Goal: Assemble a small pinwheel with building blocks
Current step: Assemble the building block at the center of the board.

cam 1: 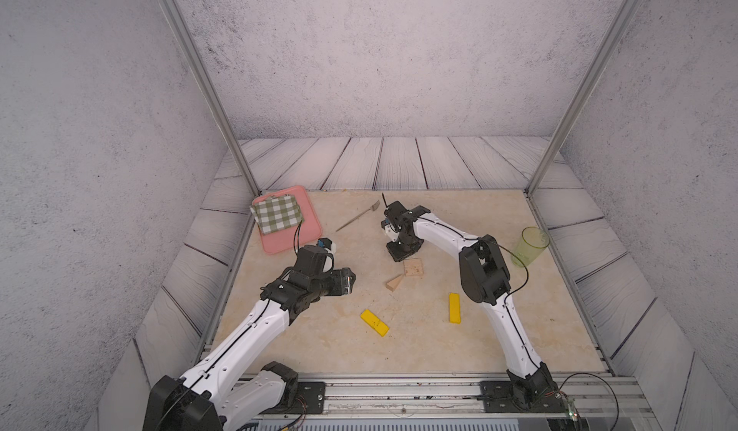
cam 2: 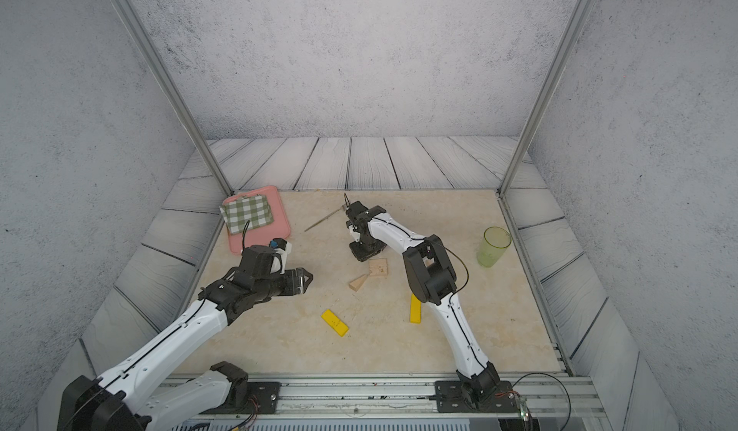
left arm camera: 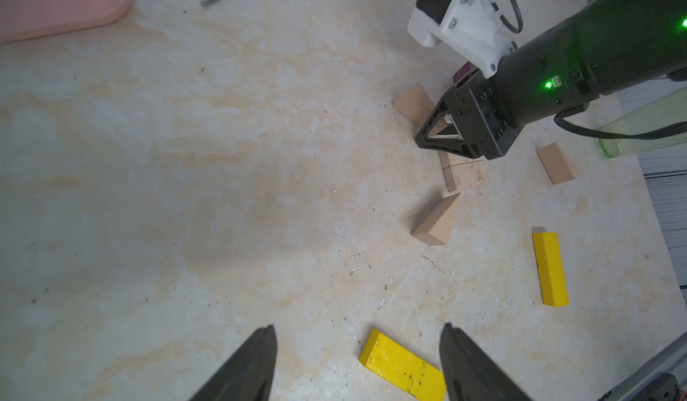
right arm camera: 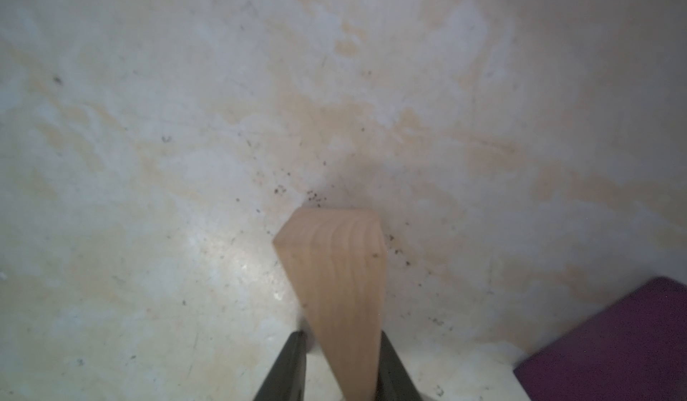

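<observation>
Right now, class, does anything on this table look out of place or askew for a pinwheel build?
Yes. A fork lies near the back and a cup stands at the right edge; neither is a block. A slanted bar and a straight bar lie apart, not joined into a stem.

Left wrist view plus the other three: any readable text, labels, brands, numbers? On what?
No readable text in any view.
Pale patch beside the green light on the right arm: too small to read.
Building blocks, green cup, pink tray, checked cloth, fork: no print visible.
</observation>
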Motion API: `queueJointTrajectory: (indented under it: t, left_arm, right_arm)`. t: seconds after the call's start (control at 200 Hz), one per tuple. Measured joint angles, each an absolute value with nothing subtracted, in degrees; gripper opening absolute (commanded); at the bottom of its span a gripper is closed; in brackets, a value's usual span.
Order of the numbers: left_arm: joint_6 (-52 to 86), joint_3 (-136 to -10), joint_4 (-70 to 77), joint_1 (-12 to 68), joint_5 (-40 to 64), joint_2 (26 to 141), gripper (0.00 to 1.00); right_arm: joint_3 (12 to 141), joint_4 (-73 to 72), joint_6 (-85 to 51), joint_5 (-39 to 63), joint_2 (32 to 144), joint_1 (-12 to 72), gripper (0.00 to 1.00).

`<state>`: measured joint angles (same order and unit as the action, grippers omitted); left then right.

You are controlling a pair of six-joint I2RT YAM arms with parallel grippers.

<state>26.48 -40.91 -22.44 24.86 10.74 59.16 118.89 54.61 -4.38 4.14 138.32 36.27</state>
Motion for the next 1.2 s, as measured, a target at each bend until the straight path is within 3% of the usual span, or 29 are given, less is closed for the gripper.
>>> queueJointTrajectory:
  t: [0.43,0.731,0.911,1.201]
  left_arm:
    - [25.96,-42.02,-22.79,24.86,10.31,59.90,0.76]
    - [23.88,-51.24,-23.57,24.88,10.11,67.26,0.77]
    - [21.08,-62.57,-25.08,27.94,9.10,77.54,0.77]
    - [16.58,-89.52,-32.60,36.21,8.14,104.14,0.77]
  right_arm:
    - [119.83,57.82,-4.51,4.51,137.25,34.61,0.43]
    - [117.97,55.09,-7.07,7.86,120.49,28.12,0.55]
    - [114.26,52.58,-9.43,9.34,109.47,22.44,0.58]
    - [86.67,48.80,-14.02,10.68,95.31,14.11,0.61]
